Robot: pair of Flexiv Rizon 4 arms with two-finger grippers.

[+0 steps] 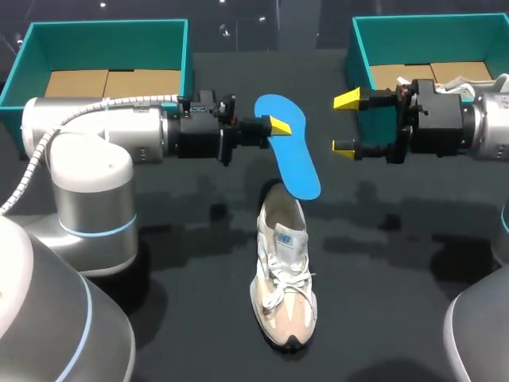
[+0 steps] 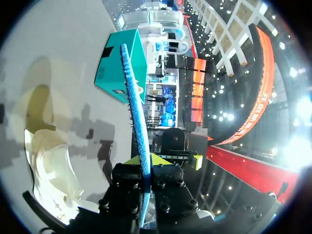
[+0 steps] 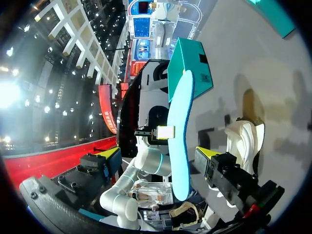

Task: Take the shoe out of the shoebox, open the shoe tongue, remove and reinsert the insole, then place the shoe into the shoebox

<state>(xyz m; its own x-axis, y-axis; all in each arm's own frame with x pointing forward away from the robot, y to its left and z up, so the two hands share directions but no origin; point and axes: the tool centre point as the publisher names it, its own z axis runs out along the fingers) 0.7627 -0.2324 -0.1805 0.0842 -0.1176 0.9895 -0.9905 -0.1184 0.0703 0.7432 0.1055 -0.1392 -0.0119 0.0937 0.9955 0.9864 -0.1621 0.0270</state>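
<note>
Insole (image 1: 292,151) bright blue, flat, pinched by left tool (image 1: 277,126).

The insole (image 1: 296,159) is sitting between the fingers of the left gripper (image 1: 277,127), pressed from both sides and hanging over the table (image 1: 398,263). The shoe (image 1: 284,278) is lying on the table just under the insole's lower end. The right gripper (image 1: 346,123) is facing the insole from the opposite side, apart from it, with its fingers spread. The left shoebox (image 1: 103,25) is standing behind the left gripper's arm, and the right shoebox (image 1: 429,17) behind the right gripper.
</note>
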